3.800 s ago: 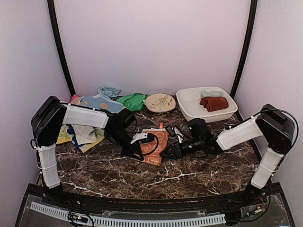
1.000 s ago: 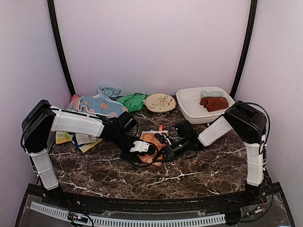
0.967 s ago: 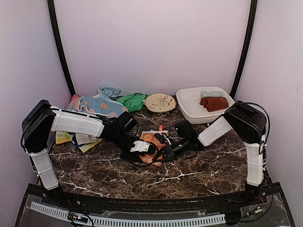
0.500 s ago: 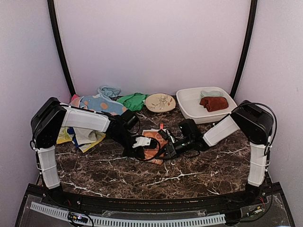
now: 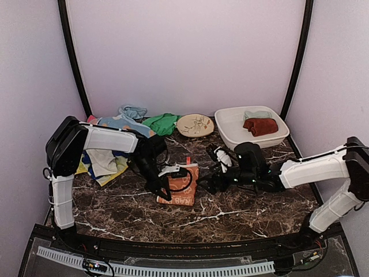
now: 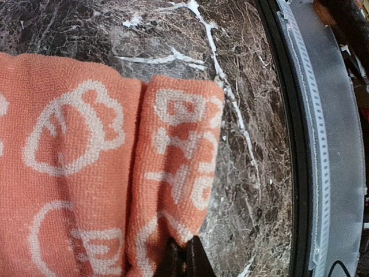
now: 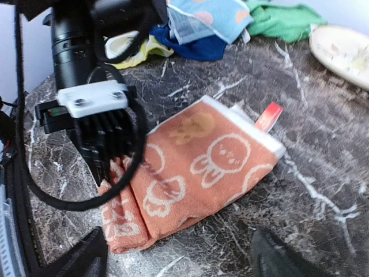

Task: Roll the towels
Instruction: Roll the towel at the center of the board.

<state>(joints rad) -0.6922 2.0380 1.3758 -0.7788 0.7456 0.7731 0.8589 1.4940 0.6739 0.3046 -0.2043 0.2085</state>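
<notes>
Top external: orange towel (image 5: 187, 193) lies lengthwise near-to-far, folded end nearest.

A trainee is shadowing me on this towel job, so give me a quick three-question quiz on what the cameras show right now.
1. True or false: the right gripper is clamped on the orange towel.
2. Which part of the orange towel does the left gripper pinch? A) the far corner B) the rolled edge C) the flat middle
3. Fill in: the dark red towel lies in the white ____.
Key: 1 false, its jaws stand open. 2 B. 3 tub.
</notes>
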